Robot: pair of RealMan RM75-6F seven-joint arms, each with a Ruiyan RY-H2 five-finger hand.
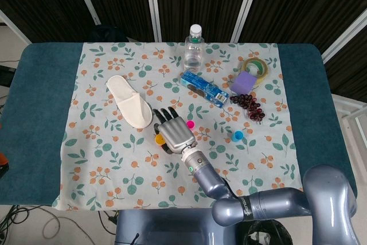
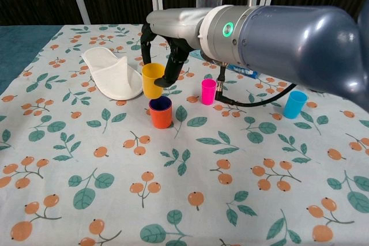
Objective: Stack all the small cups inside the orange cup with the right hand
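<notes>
**Yellow cup held over orange cup, right hand**

Right hand [image 2: 162,56] grasping small yellow plastic cup [image 2: 153,80], fingers [image 2: 173,64] curled round its upper wall. Cup upright or close to it, open mouth up, plain glossy yellow, slightly tapered. Hanging just above and slightly behind the small orange plastic cup [image 2: 161,112]; bottom edge near the orange rim, contact impossible to tell from chest view. In head view the hand [image 1: 172,132] covers most of both cups, only a yellow sliver showing at its left side.

Orange cup standing upright on the floral tablecloth [image 2: 86,165], roughly mid-surface, a dark blue cup nested inside with its rim showing at the top.

Small pink plastic cup [image 2: 208,91] upright just right of the orange one, apart from it. Small light blue plastic cup [image 2: 294,105] upright, well off toward the right edge.

Left hand not visible in chest view, only its tip showing at the left edge of head view.

Elsewhere on the cloth: white fabric slipper [image 2: 113,72] toward the left edge, near the yellow cup; clear plastic water bottle [image 1: 194,46] at the far edge; blue snack packet [image 1: 203,89] in front of it; purple block [image 1: 244,83], tape roll [image 1: 256,67] and dark grape bunch [image 1: 248,106] toward the far right corner.
</notes>
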